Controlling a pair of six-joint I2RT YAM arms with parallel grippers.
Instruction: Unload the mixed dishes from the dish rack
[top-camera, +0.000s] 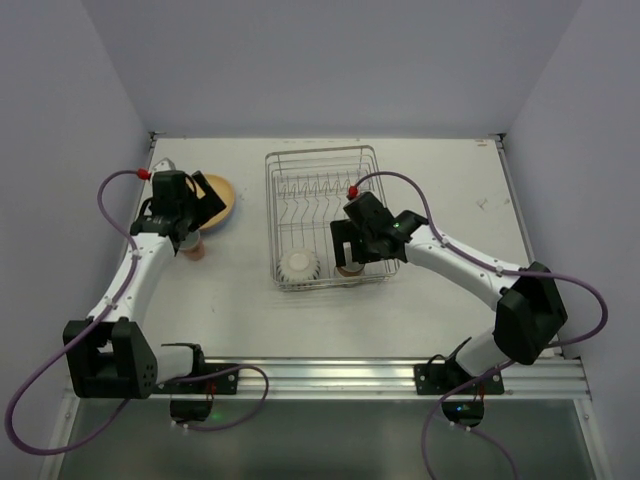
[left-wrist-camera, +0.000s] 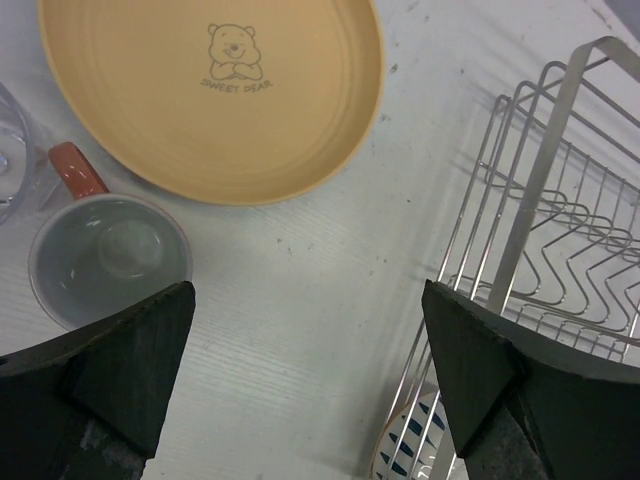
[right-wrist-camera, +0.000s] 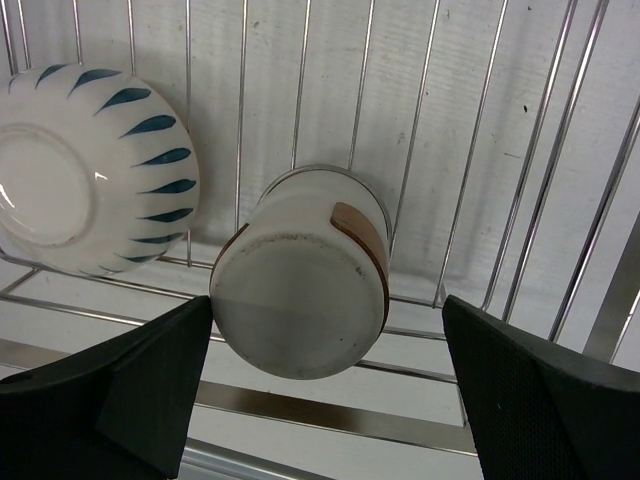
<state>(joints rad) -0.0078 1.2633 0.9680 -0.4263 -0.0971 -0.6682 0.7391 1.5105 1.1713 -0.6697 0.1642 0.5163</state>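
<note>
- The left tool (left-wrist-camera: 305, 340) hangs with its fingers wide apart and nothing between them, above the left part of the surface (top-camera: 240, 310). That reads as a tool with its load off, not one about to grip.
- Just under its left finger stands the pink mug (left-wrist-camera: 105, 255), upright with its mouth up and its handle pointing far-left. It rests free on the surface, touched by nothing.
- Just beyond the mug lies the yellow-orange plate (left-wrist-camera: 215, 95), flat and face up. The clear glass (left-wrist-camera: 10, 150) shows at the left edge, mostly cut off. These three are grouped well left of the dish rack (left-wrist-camera: 540, 220), probably so the unloaded pieces stay out of the arms' way.
- The right tool (right-wrist-camera: 325, 370) is also spread wide and holds nothing. It is poised inside the rack, straddling the brown-and-cream cup (right-wrist-camera: 300, 280), with one finger on each side and neither touching it.
- The cup sits mouth down on the wires at the rack's near right corner, as dishes do when draining. A grip across its round body seems the sensible approach.
- The white bowl (right-wrist-camera: 90, 170), patterned with blue drops, lies upside down just left of the cup, apart from it.
- By my judgement these two remain to be unloaded, the cup first.
</note>
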